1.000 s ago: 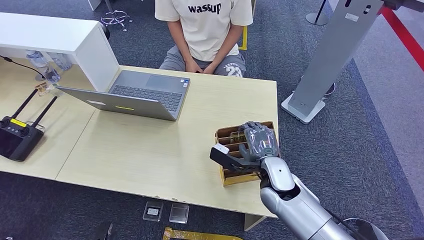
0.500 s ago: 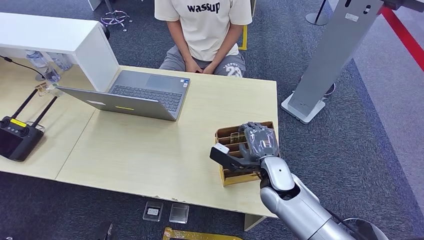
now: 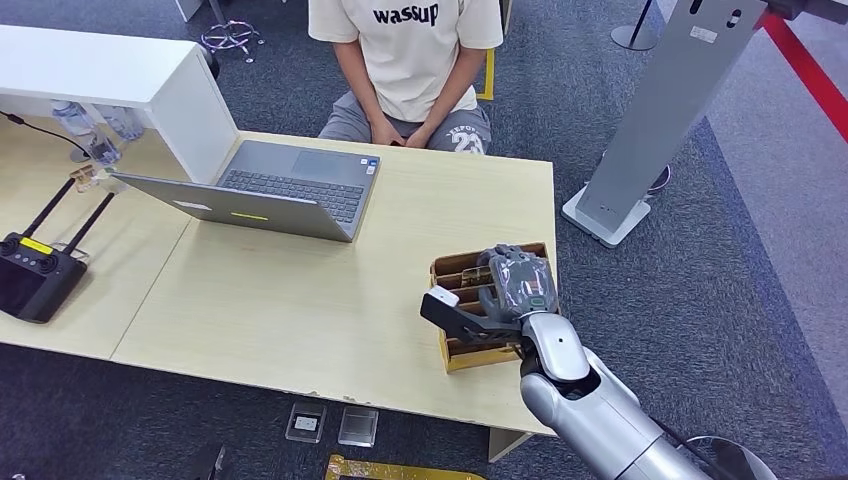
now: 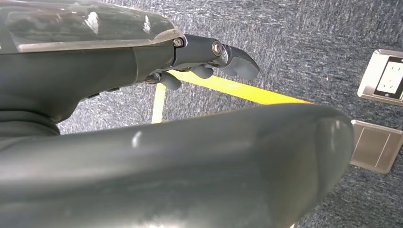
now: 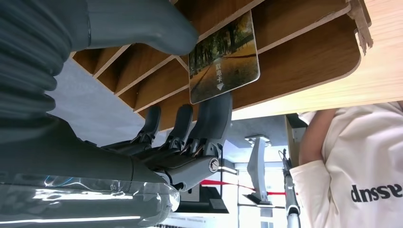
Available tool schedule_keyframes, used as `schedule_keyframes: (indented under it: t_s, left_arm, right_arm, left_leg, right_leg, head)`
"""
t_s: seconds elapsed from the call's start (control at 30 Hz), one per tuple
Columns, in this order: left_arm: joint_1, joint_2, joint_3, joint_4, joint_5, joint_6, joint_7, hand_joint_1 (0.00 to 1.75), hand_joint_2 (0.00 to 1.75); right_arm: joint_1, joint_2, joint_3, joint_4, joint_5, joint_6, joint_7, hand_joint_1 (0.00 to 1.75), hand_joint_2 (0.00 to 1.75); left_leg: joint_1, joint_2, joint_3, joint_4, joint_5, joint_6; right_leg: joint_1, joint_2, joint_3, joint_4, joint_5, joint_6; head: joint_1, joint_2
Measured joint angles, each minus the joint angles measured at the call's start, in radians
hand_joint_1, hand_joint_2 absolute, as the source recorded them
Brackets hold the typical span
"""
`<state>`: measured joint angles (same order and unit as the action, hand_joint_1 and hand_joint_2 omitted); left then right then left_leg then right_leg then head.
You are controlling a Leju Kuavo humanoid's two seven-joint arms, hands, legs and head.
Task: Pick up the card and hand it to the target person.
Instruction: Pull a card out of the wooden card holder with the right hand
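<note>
Pretty much only the right hand's fingers have moved in the last second, curling in toward the card: the right hand (image 3: 512, 290) still sits in the wooden rack (image 3: 450, 272), thumb and fingers (image 5: 209, 118) pinching the card (image 5: 223, 57), so the lift-out hasn't started yet.

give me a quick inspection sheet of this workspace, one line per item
surface: light wooden table, a second table butted against it on the robot's left.
job's things: card standing in the wooden slotted holder near the table's right edge; person seated across the table, hands in lap.
clutter: open laptop, black remote controller with two antennas, plastic bottles, white box.
hands: right hand over the holder, thumb and fingers on opposite faces of the card; left hand hanging above the carpet, holding nothing.
cables: one dark cable on the left table.
surroundings: grey carpet, floor sockets, yellow floor tape, grey stand, red line.
</note>
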<state>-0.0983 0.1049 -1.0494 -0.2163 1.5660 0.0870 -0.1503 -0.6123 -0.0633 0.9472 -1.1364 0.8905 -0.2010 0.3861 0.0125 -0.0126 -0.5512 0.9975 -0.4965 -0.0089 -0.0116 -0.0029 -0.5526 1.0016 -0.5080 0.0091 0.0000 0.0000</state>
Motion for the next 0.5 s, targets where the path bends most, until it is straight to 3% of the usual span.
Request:
schedule_keyframes:
  t_s: [0.13,0.27,0.5]
  left_arm:
    - [0.000,0.000,0.000,0.000,0.000,0.000,0.000,0.00,0.00]
    - [0.000,0.000,0.000,0.000,0.000,0.000,0.000,0.00,0.00]
    - [0.000,0.000,0.000,0.000,0.000,0.000,0.000,0.00,0.00]
  right_arm:
    - [0.000,0.000,0.000,0.000,0.000,0.000,0.000,1.30,1.75]
    - [0.000,0.000,0.000,0.000,0.000,0.000,0.000,1.45,1.75]
    - [0.000,0.000,0.000,0.000,0.000,0.000,0.000,1.51,1.75]
  left_leg:
    - [0.000,0.000,0.000,0.000,0.000,0.000]
    - [0.000,0.000,0.000,0.000,0.000,0.000]
    - [0.000,0.000,0.000,0.000,0.000,0.000]
  right_leg:
    - [0.000,0.000,0.000,0.000,0.000,0.000]
    - [0.000,0.000,0.000,0.000,0.000,0.000]
    - [0.000,0.000,0.000,0.000,0.000,0.000]
  head:
    - [0.000,0.000]
    - [0.000,0.000]
    - [0.000,0.000]
